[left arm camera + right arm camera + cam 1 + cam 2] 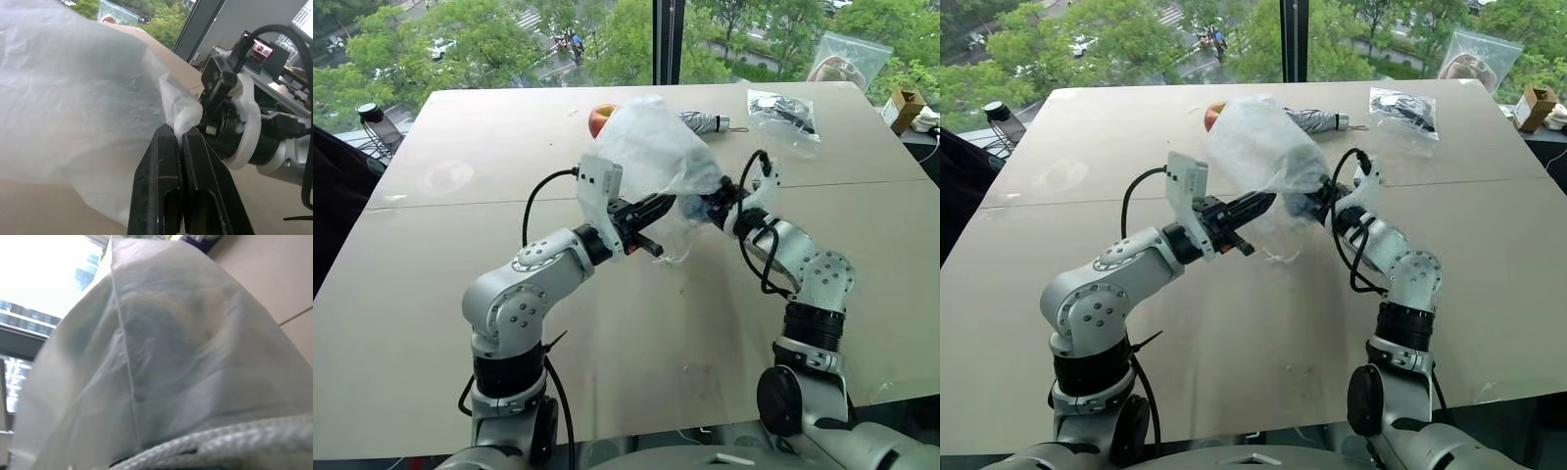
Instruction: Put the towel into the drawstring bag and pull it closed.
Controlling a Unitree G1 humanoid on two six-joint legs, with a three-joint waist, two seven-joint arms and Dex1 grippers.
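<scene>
The bag [651, 157] is held up off the worktop [460, 294] between both tools, body toward the apple [600, 119]; left tool [658, 208] clenched on mouth fabric, right tool [707, 208] at the mouth, whether on fabric or cord I cannot tell; closing is still to do.

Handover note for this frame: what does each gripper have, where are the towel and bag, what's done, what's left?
Left gripper: shut on a fold of the drawstring bag near its mouth, as the left wrist view shows.
Right gripper: at the bag's mouth from the other side; whether it grips fabric or cord I cannot tell. A white cord runs across its wrist view.
The bag hangs between the two grippers above the table, bulging.
Towel: a faint bluish shape shows through the fabric in the left eye view, so probably inside.
Left: pull the cords to close the mouth.
</scene>
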